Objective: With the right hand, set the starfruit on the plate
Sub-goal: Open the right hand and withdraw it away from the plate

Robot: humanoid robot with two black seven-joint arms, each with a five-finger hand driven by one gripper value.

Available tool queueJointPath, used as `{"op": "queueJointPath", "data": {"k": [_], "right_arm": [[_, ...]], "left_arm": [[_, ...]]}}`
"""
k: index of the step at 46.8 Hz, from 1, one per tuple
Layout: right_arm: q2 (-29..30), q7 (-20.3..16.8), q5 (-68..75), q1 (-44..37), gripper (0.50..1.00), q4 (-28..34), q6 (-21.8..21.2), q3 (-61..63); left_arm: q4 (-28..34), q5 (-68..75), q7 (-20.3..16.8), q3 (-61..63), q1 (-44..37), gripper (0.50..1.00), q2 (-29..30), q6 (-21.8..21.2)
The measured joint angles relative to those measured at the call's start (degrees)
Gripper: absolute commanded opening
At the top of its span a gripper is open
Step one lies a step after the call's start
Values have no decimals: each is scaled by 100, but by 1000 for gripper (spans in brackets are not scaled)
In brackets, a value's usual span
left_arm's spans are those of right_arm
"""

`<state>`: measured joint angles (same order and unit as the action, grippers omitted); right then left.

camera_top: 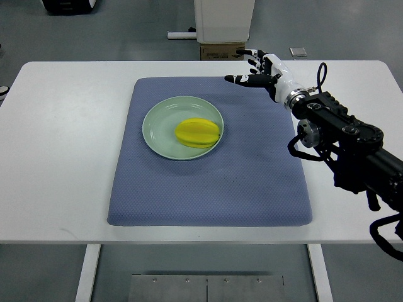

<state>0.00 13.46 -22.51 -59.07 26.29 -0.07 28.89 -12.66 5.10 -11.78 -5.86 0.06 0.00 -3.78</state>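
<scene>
**Starfruit on plate, right hand clear**

Starfruit (198,133): 1 item, yellow, ridged, lying on its side. It rests inside the plate, on the right half of the bowl and reaching toward the right rim, wholly within the edge. Nothing touches it.

Plate (157,123): 1 item, pale green, round, shallow. It sits on the far half of the mat, left of the mat's centre, and holds only the fruit.

Mat (208,189): 1 item, blue-grey, textured, squarish, lying flat on the table.

Table (63,157): white top, bare around the mat.

Right hand (258,70): white shell with black fingers (239,79), reaching in from the right on a black arm (343,135). It is over the far right corner of the mat, well apart from the plate. Fingers are spread and extended toward the left, holding nothing.

Left hand: not in view.

Step in hand, as judged: the placement looks complete, since the fruit lies settled on the plate and the hand is empty and off it. What remains appears to be the retreat. The next move calls only for the arm to draw away to the right without sweeping across the plate or catching the mat's edge; no further grasp seems needed.
</scene>
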Motion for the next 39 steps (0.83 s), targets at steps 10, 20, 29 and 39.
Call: {"op": "queueJointPath", "data": {"k": [10,20,29,39], "right_arm": [[0,-136,7,258,1000,-14,0,798],[-17,-126,10,500,1000,-15,15,1479],[-36,-107,11,716,1000,-10,17,1781],[-111,-107,10,763,1000,-9,15,1788]], "left_arm": [[0,0,0,-1,-2,1000,0,0],[0,0,0,0,-5,1000,0,0],[0,0,0,0,-1,1000,0,0],[0,0,0,0,-1,1000,0,0]]}}
